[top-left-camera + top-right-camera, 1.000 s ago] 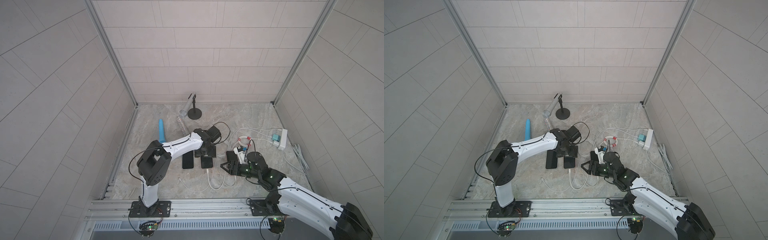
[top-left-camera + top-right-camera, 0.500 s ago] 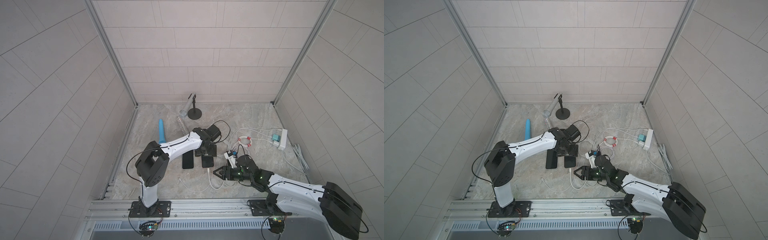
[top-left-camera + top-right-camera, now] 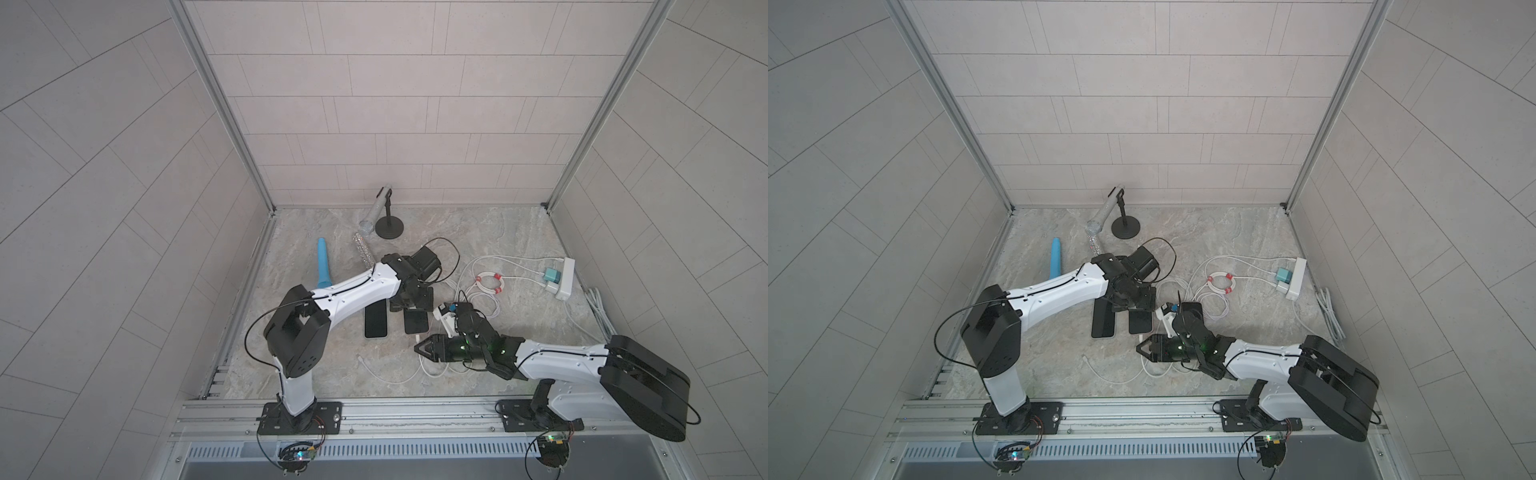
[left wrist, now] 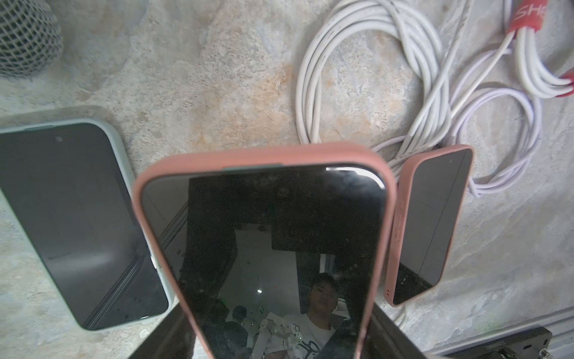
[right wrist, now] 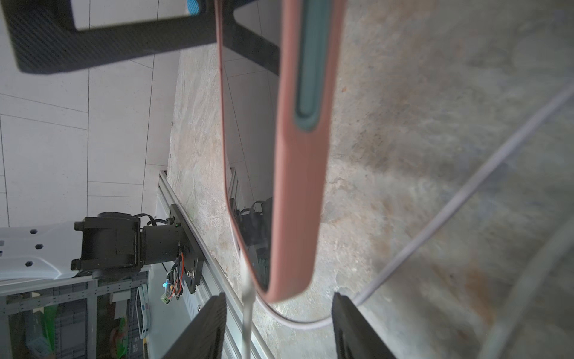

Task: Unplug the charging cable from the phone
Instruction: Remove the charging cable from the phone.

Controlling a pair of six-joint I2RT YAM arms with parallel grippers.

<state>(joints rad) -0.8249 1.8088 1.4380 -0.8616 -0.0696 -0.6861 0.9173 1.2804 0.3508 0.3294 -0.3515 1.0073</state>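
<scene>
The phone (image 3: pixel 415 324) (image 3: pixel 1140 322) in a pink case is held screen up above mid-table. My left gripper (image 3: pixel 411 299) (image 4: pixel 276 335) is shut on the sides of the phone (image 4: pixel 264 233) at its far end. A white charging cable plug (image 3: pixel 417 339) (image 3: pixel 1143 336) sits in the phone's near end. My right gripper (image 3: pixel 419 348) (image 3: pixel 1139 348) (image 5: pixel 278 298) is open and lies low, pointing at that end. In the right wrist view the plug (image 5: pixel 248 298) and the tip of the phone (image 5: pixel 298 202) sit between the two fingers, which touch neither.
A pale-green-cased phone (image 3: pixel 376 324) (image 4: pixel 71 217) lies just left of the held one, and another pink-cased phone (image 4: pixel 431 223) shows beside it. Coiled white cables (image 3: pixel 486 286), a power strip (image 3: pixel 565 278), a blue tube (image 3: pixel 323 262) and a microphone stand (image 3: pixel 389 228) lie around.
My right arm swung left from beside the coiled cables and dropped to the phone's near end, its jaws narrowing around the plug. The left arm kept its hold and place.
</scene>
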